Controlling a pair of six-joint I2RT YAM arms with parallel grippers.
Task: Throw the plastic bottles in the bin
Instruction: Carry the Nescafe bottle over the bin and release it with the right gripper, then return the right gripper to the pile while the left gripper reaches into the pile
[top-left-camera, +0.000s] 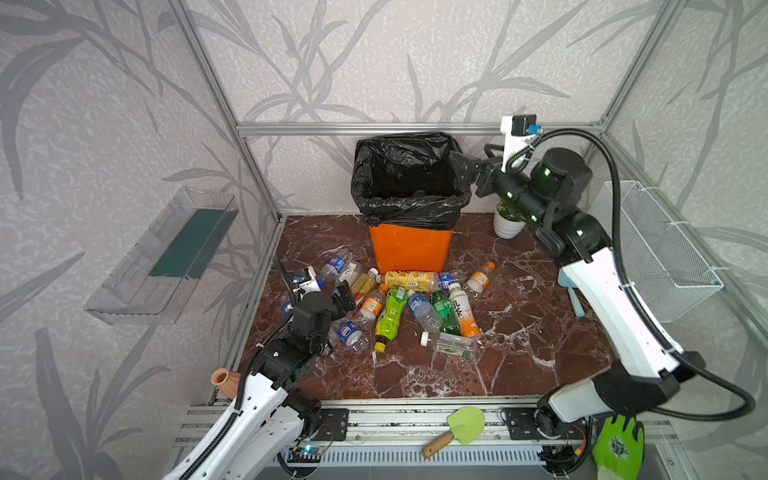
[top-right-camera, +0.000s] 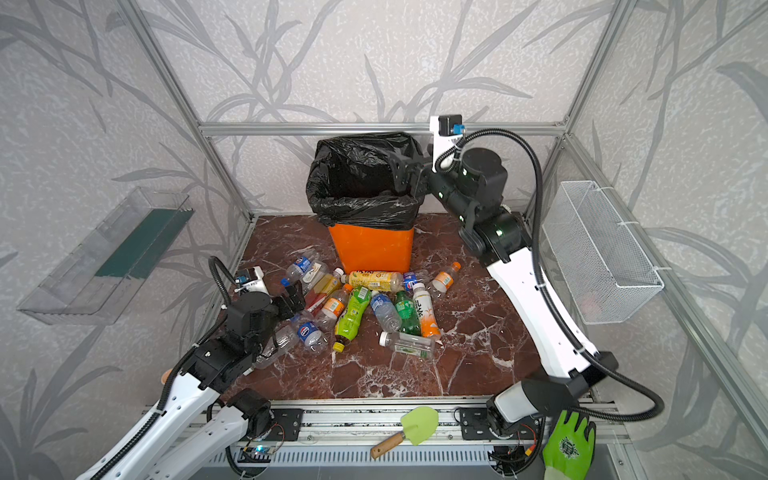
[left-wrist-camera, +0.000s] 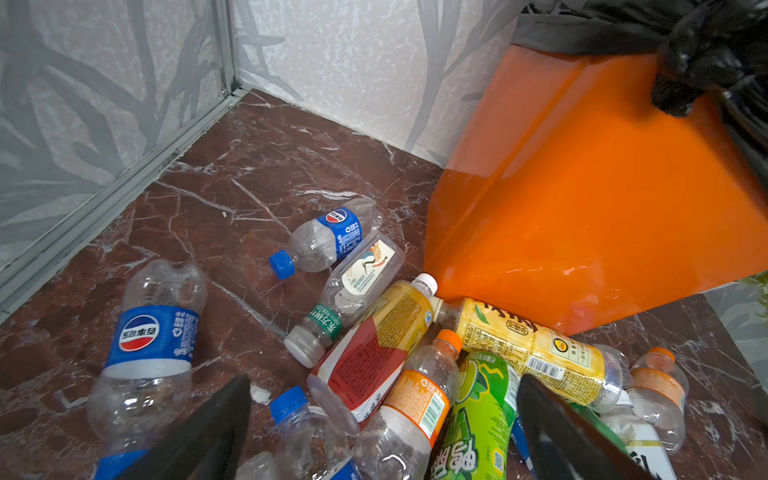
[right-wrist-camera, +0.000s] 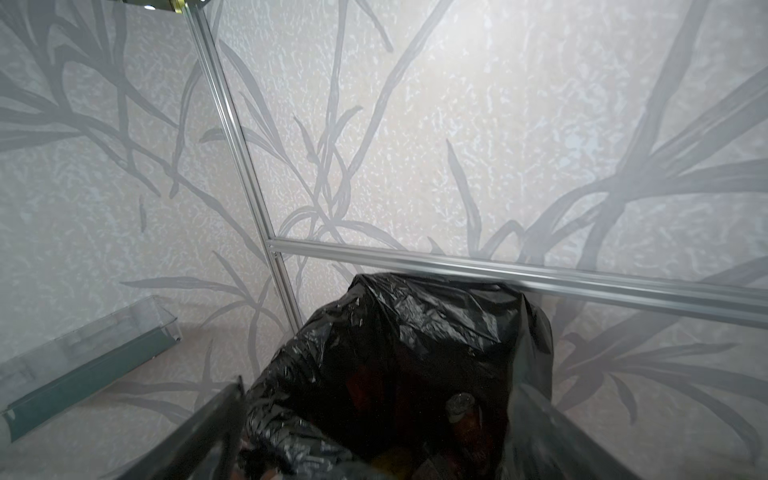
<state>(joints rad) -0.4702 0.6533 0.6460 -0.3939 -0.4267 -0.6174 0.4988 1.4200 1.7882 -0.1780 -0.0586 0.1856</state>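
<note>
The bin (top-left-camera: 409, 247) (top-right-camera: 372, 249) is orange with a black bag over its rim and stands at the back of the marble floor. Several plastic bottles (top-left-camera: 390, 316) (top-right-camera: 353, 316) lie in a heap in front of it. My left gripper (top-left-camera: 343, 297) (left-wrist-camera: 384, 380) hangs open just above the heap's left side, over a clear orange-labelled bottle (left-wrist-camera: 419, 399) and a green one (left-wrist-camera: 478, 415). My right gripper (top-left-camera: 461, 166) (right-wrist-camera: 380, 386) is open and empty above the bin's right rim. A capped bottle (right-wrist-camera: 459, 405) lies inside the bag.
A white plant pot (top-left-camera: 508, 222) stands right of the bin under my right arm. A wire basket (top-left-camera: 660, 249) hangs on the right wall and a clear tray (top-left-camera: 166, 257) on the left. A terracotta vase (top-left-camera: 224, 380), green trowel (top-left-camera: 461, 428) and glove (top-left-camera: 617, 446) lie at the front.
</note>
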